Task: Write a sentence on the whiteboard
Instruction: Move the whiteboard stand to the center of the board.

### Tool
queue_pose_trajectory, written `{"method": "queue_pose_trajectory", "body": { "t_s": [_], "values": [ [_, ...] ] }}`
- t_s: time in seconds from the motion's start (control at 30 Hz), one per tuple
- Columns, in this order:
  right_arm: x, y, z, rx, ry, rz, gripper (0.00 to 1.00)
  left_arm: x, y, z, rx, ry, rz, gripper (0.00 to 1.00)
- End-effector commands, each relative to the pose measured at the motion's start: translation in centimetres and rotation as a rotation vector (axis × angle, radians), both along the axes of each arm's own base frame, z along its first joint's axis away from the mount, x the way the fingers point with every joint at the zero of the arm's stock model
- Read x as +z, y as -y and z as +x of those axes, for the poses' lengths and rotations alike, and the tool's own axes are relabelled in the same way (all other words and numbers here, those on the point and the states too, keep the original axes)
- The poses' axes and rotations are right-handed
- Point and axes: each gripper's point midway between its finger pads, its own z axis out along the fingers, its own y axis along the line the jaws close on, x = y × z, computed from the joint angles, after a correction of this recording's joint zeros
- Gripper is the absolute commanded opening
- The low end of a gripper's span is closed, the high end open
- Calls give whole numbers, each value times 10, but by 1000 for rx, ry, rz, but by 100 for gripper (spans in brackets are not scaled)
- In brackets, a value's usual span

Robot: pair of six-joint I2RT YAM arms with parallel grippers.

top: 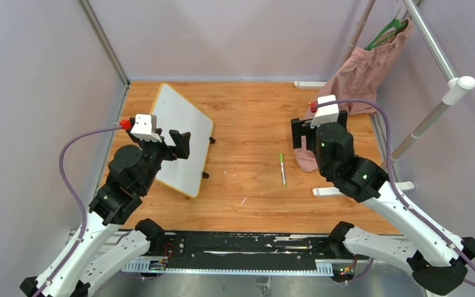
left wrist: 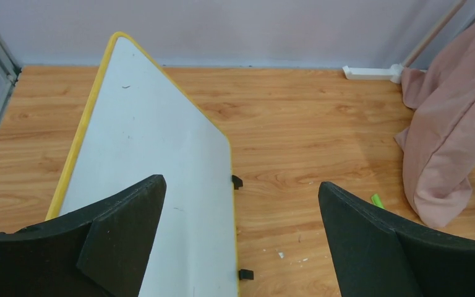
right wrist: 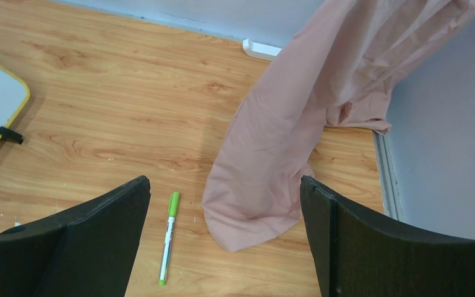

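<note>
left jaws are spread wide and grip nothing, hanging above the near part of the whiteboard [top: 182,111] [left wrist: 148,142]. right jaws are also wide apart and bare, poised over the worktop [top: 247,124] with a green-capped marker [top: 282,168] [right wrist: 168,238] below their left finger and a pink cloth [top: 362,74] [right wrist: 297,142] just beyond.

the whiteboard lies on the worktop's left side, turned at a slant. its yellow rim frames a plain white face, and small black clip feet [left wrist: 237,181] sit along its right edge. the marker lies flat near the middle, well apart from the board. the cloth droops from a rack at the far right corner, its hem touching the wood.
</note>
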Motion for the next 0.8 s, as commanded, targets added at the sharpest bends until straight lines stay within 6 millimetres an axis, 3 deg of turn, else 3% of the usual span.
{"method": "queue_pose_trajectory", "body": {
  "t_s": [0.0,0.13,0.33,0.63,0.77],
  "values": [
    [-24,-6,3,29,-75,-71,91,5,4,-1,-25,41,-19,100],
    [-43,-13,5,61,-177,-77,88,-4,5,-1,-25,39,-28,100],
    [-88,-23,13,146,-350,121,80,-1,-4,-8,-9,102,-47,100],
    [-147,-57,14,229,-512,211,74,6,-2,-21,-69,182,-58,100],
    [-164,-70,13,251,-560,248,73,3,-21,-19,41,128,-75,100]
  ]
}}
